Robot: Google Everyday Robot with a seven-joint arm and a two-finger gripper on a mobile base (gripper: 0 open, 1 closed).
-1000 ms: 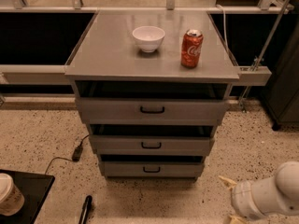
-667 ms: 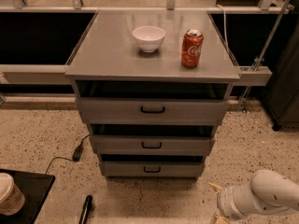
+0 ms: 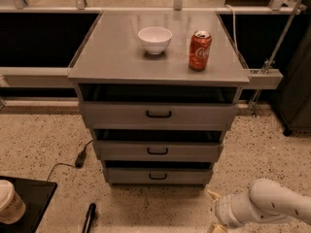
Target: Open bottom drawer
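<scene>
Pincer [image 3: 213, 211]: spread, empty, below desk's [image 3: 112, 57] front-right corner.
Risk: catching bottom drawer handle, not middle drawer.

Grey cabinet top [image 3: 112, 52] — white bowl [image 3: 155, 39], red can [image 3: 199, 50], gripper [image 3: 213, 211] low over speckled floor [image 3: 39, 140]

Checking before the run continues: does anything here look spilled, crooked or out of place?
Nothing serious. The bowl and can stand upright, and the bottom drawer sits level. Only a loose cable trails on the floor left of it. The gripper hangs low, right of the drawer, apart.
</scene>
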